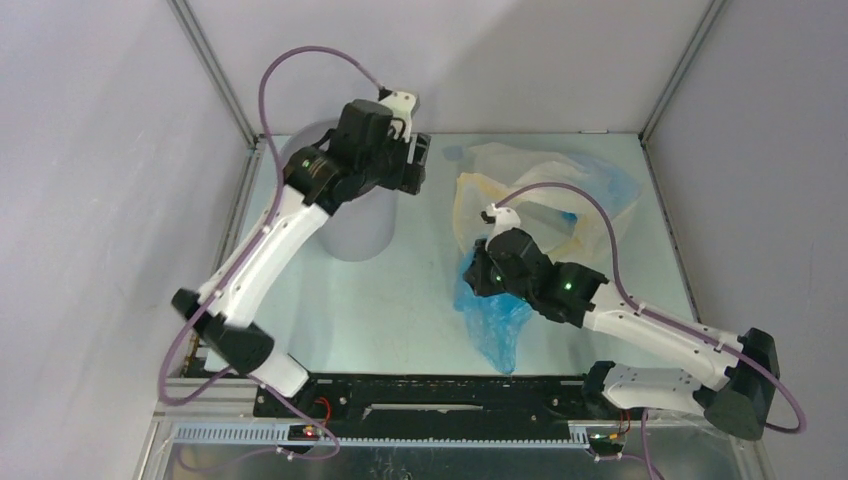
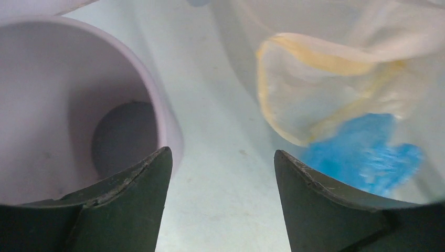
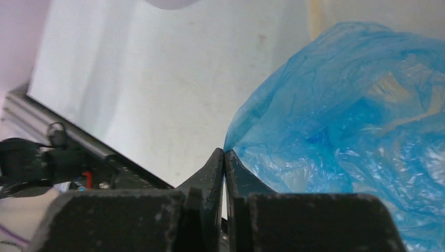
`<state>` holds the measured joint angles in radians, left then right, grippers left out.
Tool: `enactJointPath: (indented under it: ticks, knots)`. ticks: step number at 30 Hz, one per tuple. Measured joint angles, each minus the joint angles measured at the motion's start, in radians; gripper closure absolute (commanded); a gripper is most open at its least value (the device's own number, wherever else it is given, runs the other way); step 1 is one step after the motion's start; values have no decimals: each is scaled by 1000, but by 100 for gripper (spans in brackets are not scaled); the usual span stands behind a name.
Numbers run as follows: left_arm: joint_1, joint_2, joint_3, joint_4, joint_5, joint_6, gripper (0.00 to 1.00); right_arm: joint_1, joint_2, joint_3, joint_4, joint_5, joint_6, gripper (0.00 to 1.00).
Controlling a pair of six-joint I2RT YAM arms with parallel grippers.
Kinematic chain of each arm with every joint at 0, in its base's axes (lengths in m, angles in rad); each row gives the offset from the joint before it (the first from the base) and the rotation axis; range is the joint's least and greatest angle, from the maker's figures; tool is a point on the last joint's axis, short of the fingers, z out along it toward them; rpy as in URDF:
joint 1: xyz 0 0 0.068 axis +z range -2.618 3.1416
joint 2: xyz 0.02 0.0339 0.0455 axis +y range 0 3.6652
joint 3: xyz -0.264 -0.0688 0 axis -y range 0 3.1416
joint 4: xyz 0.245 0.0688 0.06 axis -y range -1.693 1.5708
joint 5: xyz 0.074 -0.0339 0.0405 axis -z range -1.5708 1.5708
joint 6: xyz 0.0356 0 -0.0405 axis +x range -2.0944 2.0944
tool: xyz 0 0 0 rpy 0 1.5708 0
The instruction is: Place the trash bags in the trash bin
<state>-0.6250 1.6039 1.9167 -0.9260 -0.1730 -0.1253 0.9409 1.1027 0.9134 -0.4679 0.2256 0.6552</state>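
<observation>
We've got the left gripper (image 2: 223, 153) wide open and holding nothing, bin (image 2: 52, 79) just below and left of it. The right gripper (image 3: 224, 153) is pinched tight on the blue bag's (image 3: 341, 105) edge, with the cream bags (image 1: 520, 160) heaped just beyond it.

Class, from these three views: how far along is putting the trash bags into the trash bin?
Done: nothing visibly. No bag shows inside the light grey round plastic bin, and the left gripper hangs open by its rim. In hand: the right gripper is shut on an edge of the bright blue crinkly film bag. Left: that bag, plus the cream-yellow film bag and pale blue film bag.
</observation>
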Motion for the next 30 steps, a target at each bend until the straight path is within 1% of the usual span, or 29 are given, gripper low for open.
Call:
enactJointPath:
  ticks: [2,3,4,8,12,14,16,18,22,23,25,27,30]
  knots:
    - [-26,-87,-84,40,46,-25,22,16,23,25,37,-25,2,50]
    - [-38,-124,-124,54,65,-35,22,18,26,29,51,-33,3,40]
    - [-51,-172,-181,84,88,-53,23,19,25,32,62,-42,-1,34]
    - [-75,-361,-459,211,186,-140,24,19,-8,33,54,-42,-16,31]
    - [-99,-483,-693,309,230,-220,26,19,-96,28,10,-12,-27,33]
    - [-139,-496,-745,335,233,-243,27,16,-163,12,-8,11,-35,37]
    - [-192,-497,-792,365,225,-265,28,2,-238,-20,-28,26,-41,38]
    - [-233,-496,-832,397,208,-285,27,-36,-309,-65,-41,28,-48,35]
    - [-253,-500,-944,493,173,-326,27,-144,-404,-154,-59,-20,-77,22]
    - [-252,-500,-967,510,167,-334,27,-172,-418,-173,-64,-34,-86,19]
    - [-251,-496,-1003,544,166,-350,28,-225,-430,-200,-73,-68,-103,16]
    - [-251,-480,-1010,578,183,-365,29,-274,-429,-220,-78,-98,-120,17]
    - [-252,-438,-1010,659,229,-383,30,-331,-405,-238,-74,-129,-137,21]
